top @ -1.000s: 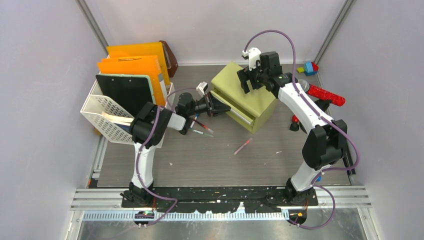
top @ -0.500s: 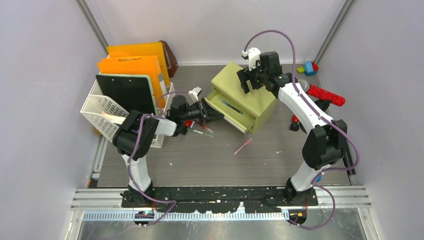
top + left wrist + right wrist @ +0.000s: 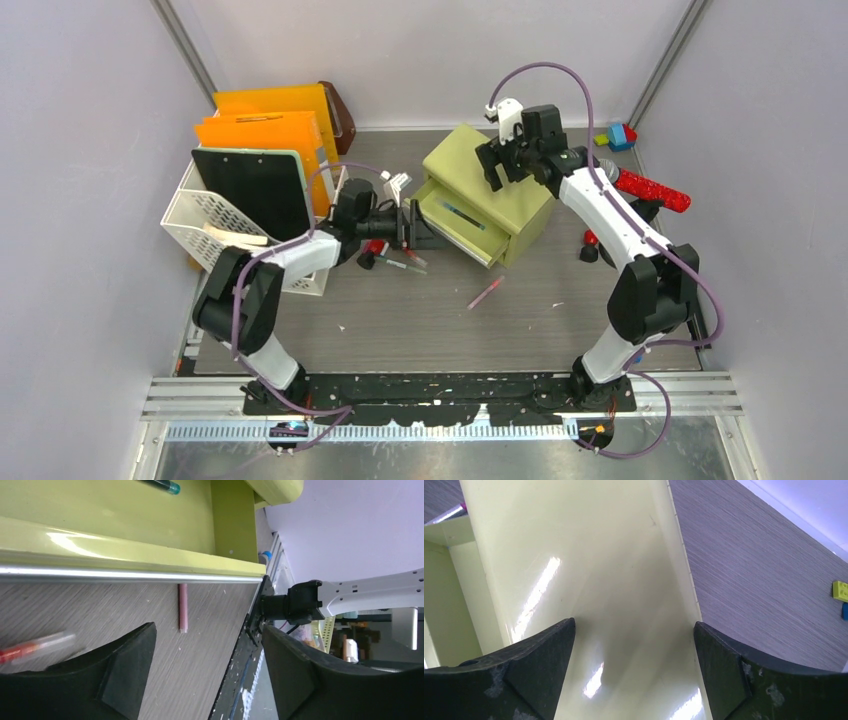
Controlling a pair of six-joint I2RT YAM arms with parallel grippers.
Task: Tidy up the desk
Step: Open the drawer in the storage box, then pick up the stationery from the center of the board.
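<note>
Top view: the desk (image 3: pixel 400 320) fills the middle. The left gripper (image 3: pixel 412 222), jaws released, faces the cabinet's (image 3: pixel 505 195) open drawer (image 3: pixel 455 218).
Left wrist: a pink pen (image 3: pixel 183 607) lies just near the drawer.
Right wrist: the right gripper (image 3: pixel 633 626), spread and empty, is over the cabinet top.

The desk (image 3: pixel 400 320) is dark grey-brown wood grain; the cabinet (image 3: pixel 520 205) is plain yellow-green with a silver handle (image 3: pixel 125 574). The 2 folders (image 3: pixel 265 128) are orange, the clipboard (image 3: pixel 255 185) black and the mesh basket (image 3: pixel 195 225) white. The pen (image 3: pixel 486 292) is pale pink, and the red stick (image 3: pixel 652 188) looks speckled, perhaps with glitter.
</note>
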